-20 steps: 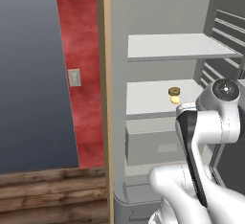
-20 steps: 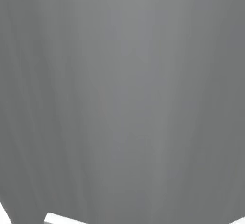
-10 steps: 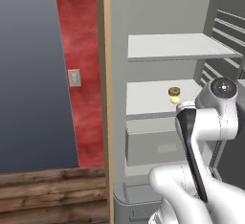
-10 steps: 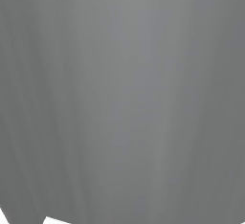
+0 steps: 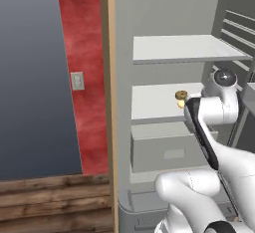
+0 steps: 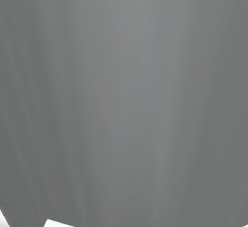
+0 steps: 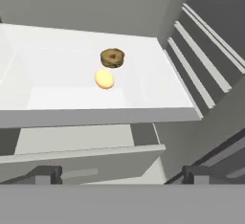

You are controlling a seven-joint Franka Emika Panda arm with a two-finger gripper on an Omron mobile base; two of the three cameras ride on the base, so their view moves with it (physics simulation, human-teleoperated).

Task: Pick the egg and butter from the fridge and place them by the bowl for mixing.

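1. The egg is seen in the hand view ahead of and above the pincer, a little to the left of the midline between its tips, well apart from them.
2. The egg rests on the white middle shelf of the fridge, set back from the shelf's front lip; that lip lies between the pincer and the egg, so the approach is judged to need a rise over the edge before a reach inward.
3. Just beyond the egg, nearly touching it, sits a brown ring-shaped item, which looks like a small doughnut; whether the two touch cannot be told.
4. The egg is shown as a small, pale yellow, smooth rounded body; its long axis appears to run roughly across the view, though at this size that is uncertain.
5. The pincer's two dark tips stand wide apart at the bottom of the hand view, with nothing held between them.
6. In the left base view the egg is glimpsed on the same shelf, partly hidden behind the arm, below the brown item.
7. Below the shelf a grey drawer is seen closed.
8. No butter stick can be made out on the visible shelves.
9. The task is judged to be at its first reach, with nothing yet collected.
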